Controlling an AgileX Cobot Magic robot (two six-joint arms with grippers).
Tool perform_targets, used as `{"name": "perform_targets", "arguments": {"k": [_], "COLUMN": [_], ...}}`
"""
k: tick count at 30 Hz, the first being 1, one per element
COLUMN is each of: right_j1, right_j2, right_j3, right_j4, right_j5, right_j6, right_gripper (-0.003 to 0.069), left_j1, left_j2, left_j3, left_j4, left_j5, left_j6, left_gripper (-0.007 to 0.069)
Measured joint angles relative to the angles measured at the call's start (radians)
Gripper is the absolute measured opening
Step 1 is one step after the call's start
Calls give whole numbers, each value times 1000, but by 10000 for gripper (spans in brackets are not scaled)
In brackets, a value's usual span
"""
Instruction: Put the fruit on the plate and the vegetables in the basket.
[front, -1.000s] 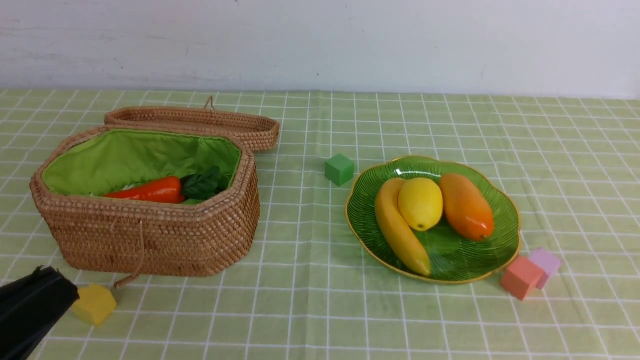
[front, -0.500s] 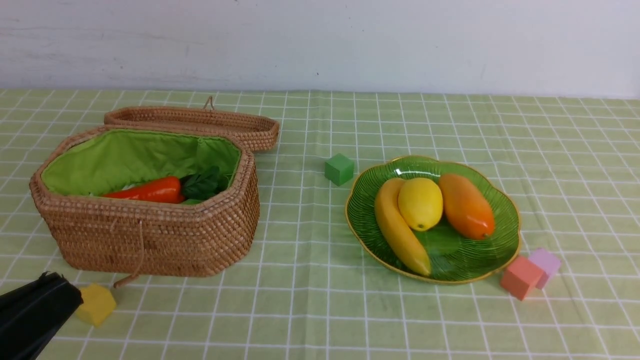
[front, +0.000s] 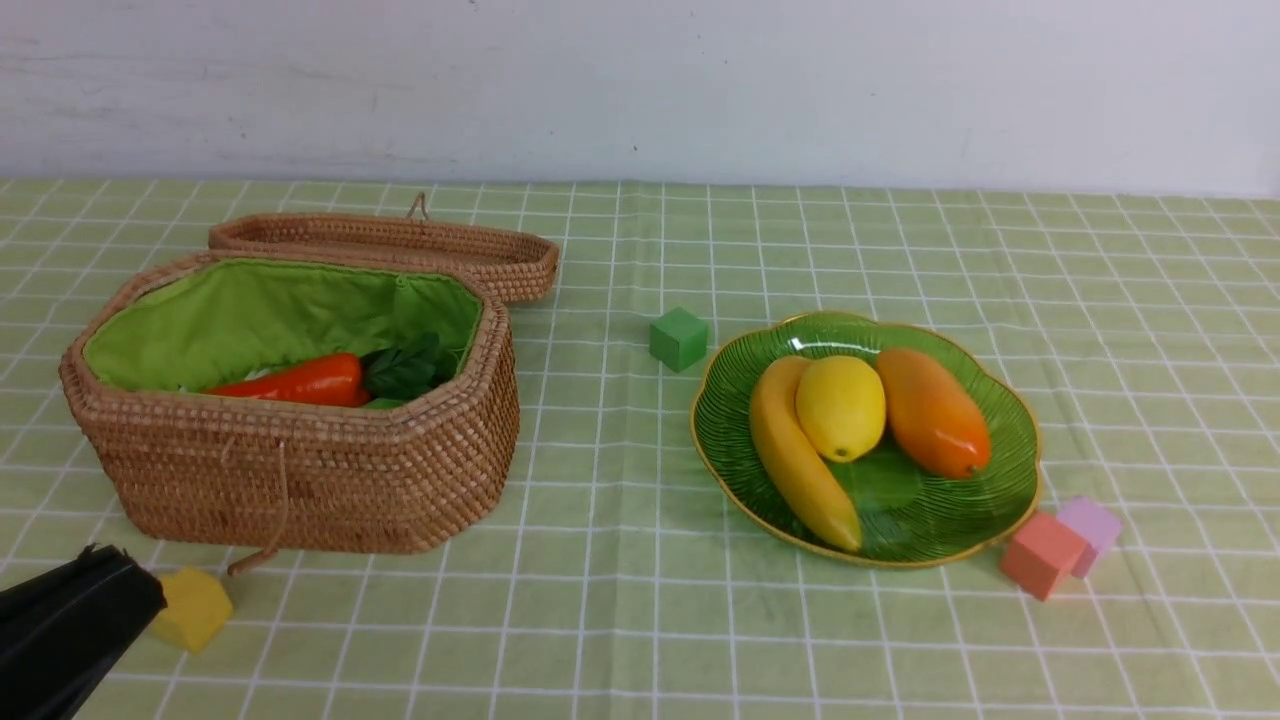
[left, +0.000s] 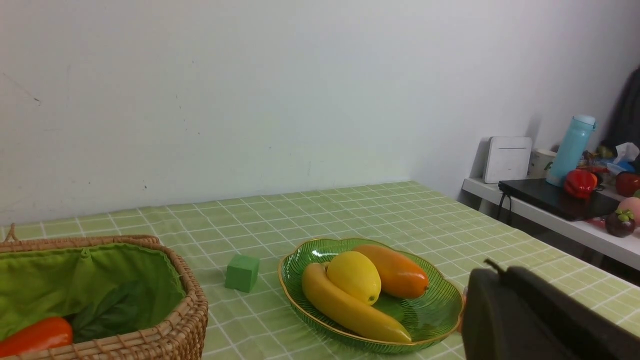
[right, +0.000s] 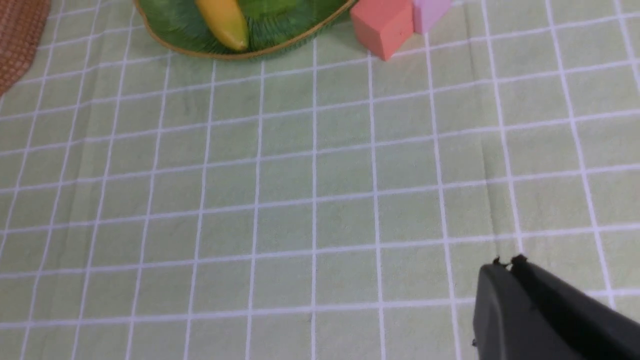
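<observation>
The left hand (front: 75, 625) shows in the front view only as a black wedge at the near left corner of the desk (front: 620, 620), its two fingers pressed together with nothing between them; its tip sits just beside a yellow cube (front: 192, 607), and its own wrist view repeats that closed black shape low in the corner. The right hand (right: 505, 267) is missing from the front view altogether; only its wrist view catches it, fingers likewise together and empty, hanging over bare checked cloth. Beyond the yellow cube stands the basket (front: 300, 480), its lid (front: 400, 245) thrown back onto the desk behind it. Inside, against the green lining, lies a red pepper beside a dark leafy green; neither the front view nor the left wrist view reaches the basket's floor, so the other vegetables cannot be made out. To the right, well apart from the basket, sits the plate (front: 985, 505), holding the banana (front: 795, 460), lemon (front: 840, 406) and mango (front: 930, 412) side by side, the lemon touching both neighbours. A green cube (front: 678, 338) rests just off the plate's far left edge. A pink cube (front: 1042, 555) and a lilac cube (front: 1092, 525) touch one another just by its near right rim. The right wrist view shows only the banana's tip, while the left wrist view alone takes in a side shelf (left: 550, 220) carrying a blue bottle (left: 570, 150).
</observation>
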Motion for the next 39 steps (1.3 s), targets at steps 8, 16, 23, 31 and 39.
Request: {"name": "perform_targets", "arguments": {"k": [8,16,23,31,39], "right_j1": [-45,-48,-49,-49,-51], "right_j2": [-173,-285,-285,-285,-285], "right_j3": [357,598,599,599,599], "right_j4": [-5,-22,-17,-16,-16], "right_j5": [-495,-658,-662,-664,-665], "right_j6": [-128,-135,-135,-136,-136], "right_gripper": [-18,-18,-15,-13,-8], "left_j1": [0,0,0,0,0], "left_j2": [0,0,0,0,0], "left_j3": [0,0,1,1,1], "left_j4": [-1,-2,-3,-3,-3], "left_j5": [0,0,0,0,0], "left_j6": [0,0,0,0,0], "left_gripper": [-11,-5,1,6,10]}}
